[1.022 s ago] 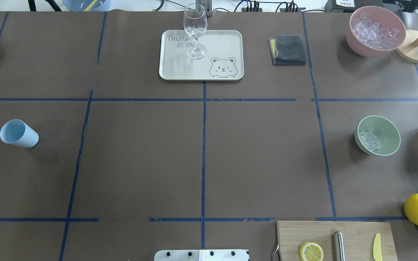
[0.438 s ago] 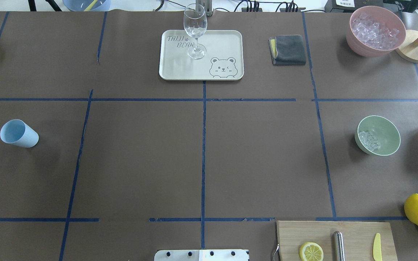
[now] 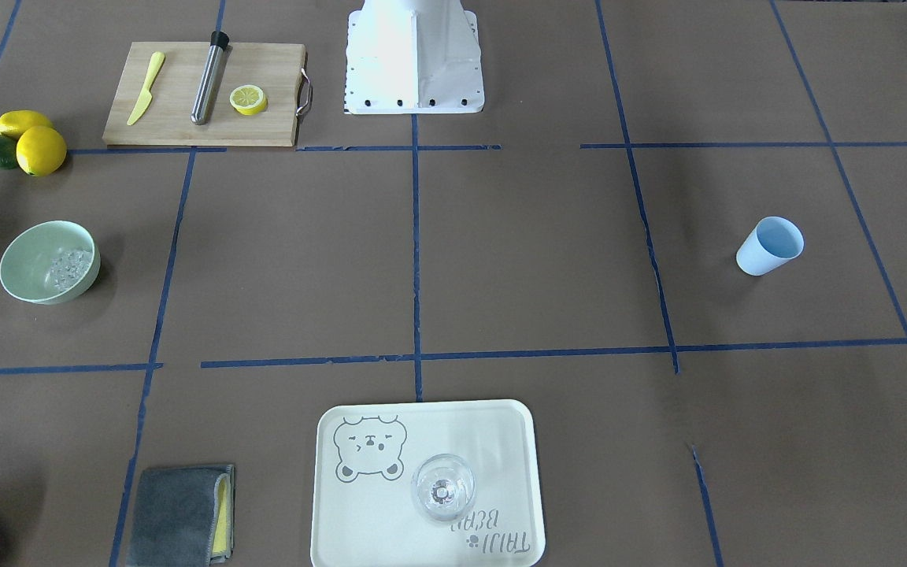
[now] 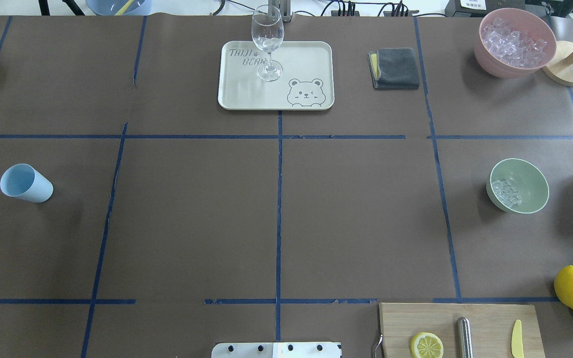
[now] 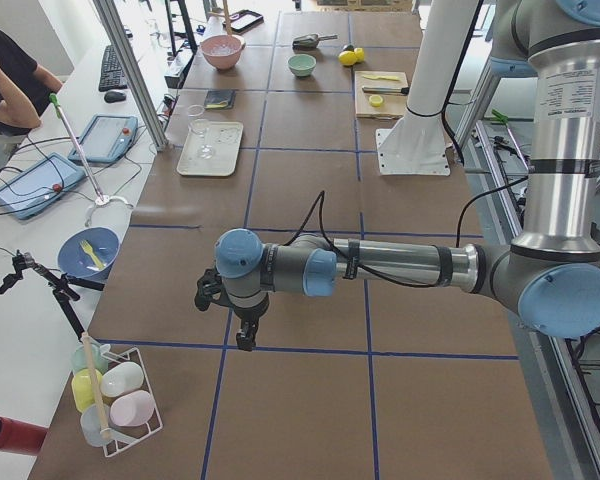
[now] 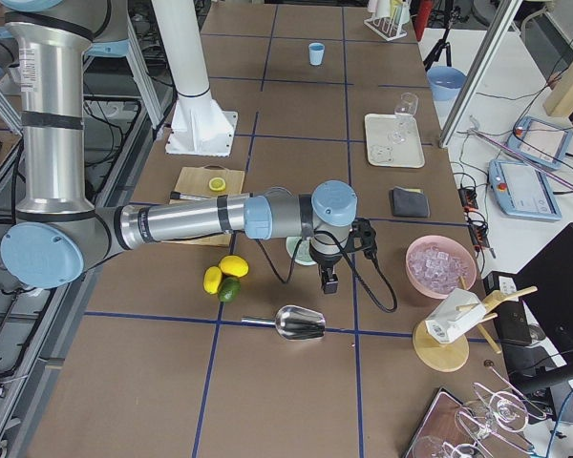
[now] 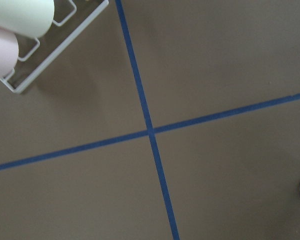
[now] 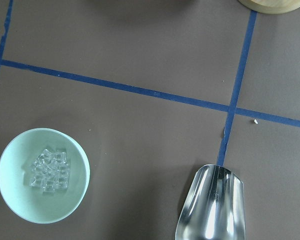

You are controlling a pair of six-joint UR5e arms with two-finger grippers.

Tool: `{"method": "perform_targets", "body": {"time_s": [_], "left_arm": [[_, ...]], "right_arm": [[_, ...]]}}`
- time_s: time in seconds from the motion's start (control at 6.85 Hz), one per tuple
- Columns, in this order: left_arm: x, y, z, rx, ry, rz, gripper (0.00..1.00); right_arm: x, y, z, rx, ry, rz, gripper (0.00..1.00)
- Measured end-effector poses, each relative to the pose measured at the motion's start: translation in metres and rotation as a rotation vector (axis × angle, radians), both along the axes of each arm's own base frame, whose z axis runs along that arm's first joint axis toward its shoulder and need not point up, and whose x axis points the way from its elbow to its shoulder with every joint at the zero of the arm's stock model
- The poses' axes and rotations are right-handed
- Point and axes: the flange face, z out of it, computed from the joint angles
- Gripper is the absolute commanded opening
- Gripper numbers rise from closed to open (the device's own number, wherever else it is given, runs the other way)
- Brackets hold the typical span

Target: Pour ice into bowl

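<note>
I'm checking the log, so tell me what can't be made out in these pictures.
Left gripper: shows only in the exterior left view, small and dark; open or shut unclear.
Right gripper: shows only in the exterior right view; same doubt.
Ice in the bowl: clear cubes heaped together in the right wrist view; no count possible.
</note>
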Motion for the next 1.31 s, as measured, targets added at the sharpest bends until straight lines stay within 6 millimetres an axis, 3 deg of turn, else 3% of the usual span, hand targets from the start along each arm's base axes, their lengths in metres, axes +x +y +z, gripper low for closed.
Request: {"method": "perform_targets", "body": {"time_s": [1.31], "left_arm": [[-0.001,0.001,-0.002,-0.004,0.0,-0.009,1.0]], "right_arm": [[0.027,0.028,0.058,-0.122,0.0,0.057,1.0]]}}
